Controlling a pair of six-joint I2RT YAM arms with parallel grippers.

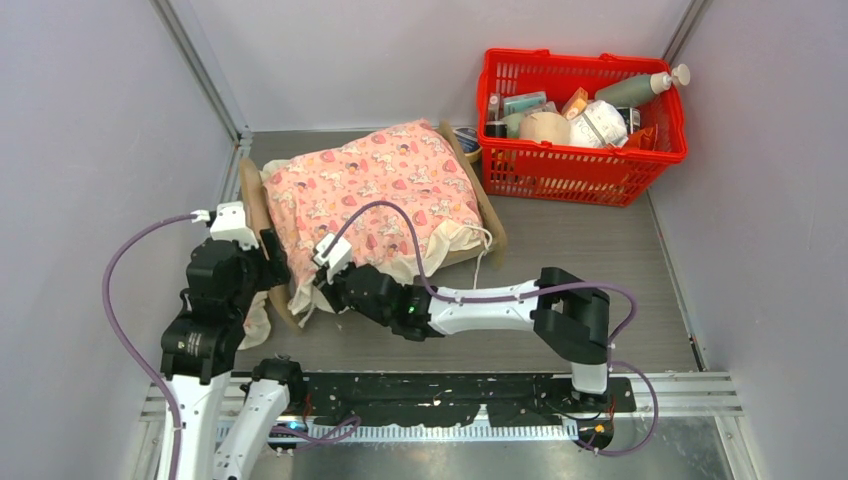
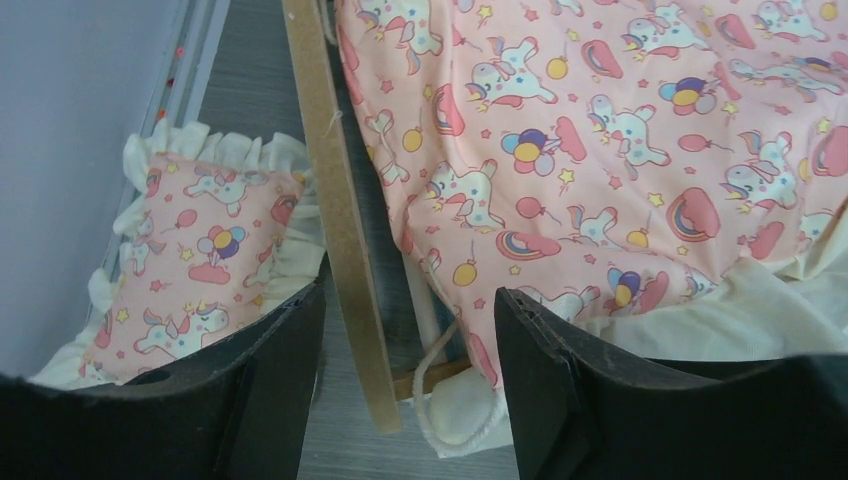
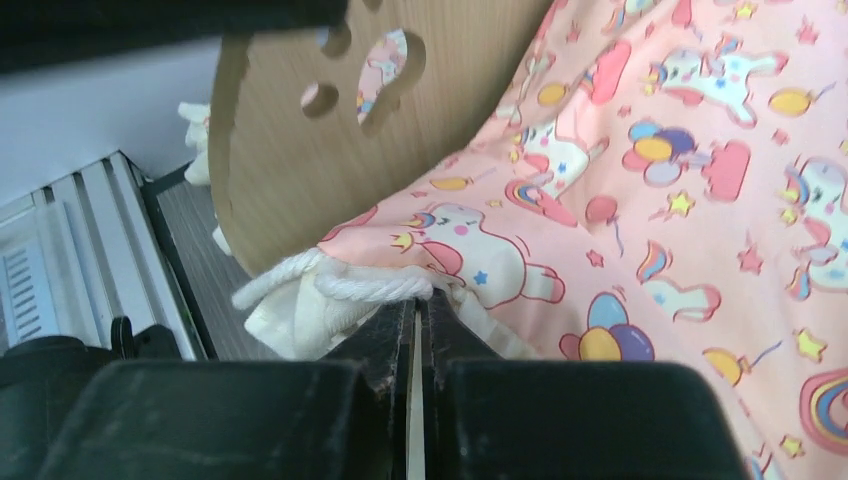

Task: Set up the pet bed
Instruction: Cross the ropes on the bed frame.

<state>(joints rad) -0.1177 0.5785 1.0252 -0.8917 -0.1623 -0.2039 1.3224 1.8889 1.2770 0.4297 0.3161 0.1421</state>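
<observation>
1. Top external view: the pet bed (image 1: pixel 490 215) lies in the surface's (image 1: pixel 580 260) far-left part, long axis running left-right, headboard (image 3: pixel 290 170) toward the left edge, under a blanket (image 1: pixel 380 185).
2. Left jaws stand open near the headboard; right jaws pinch the blanket's cream hem.
3. Pale walls (image 1: pixel 400 60) enclose the grey surface.

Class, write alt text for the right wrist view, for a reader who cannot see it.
The right gripper is shut on the cream corded edge of a pink unicorn blanket. Behind it stands the pet bed's plywood headboard, with a paw-print cutout.
</observation>
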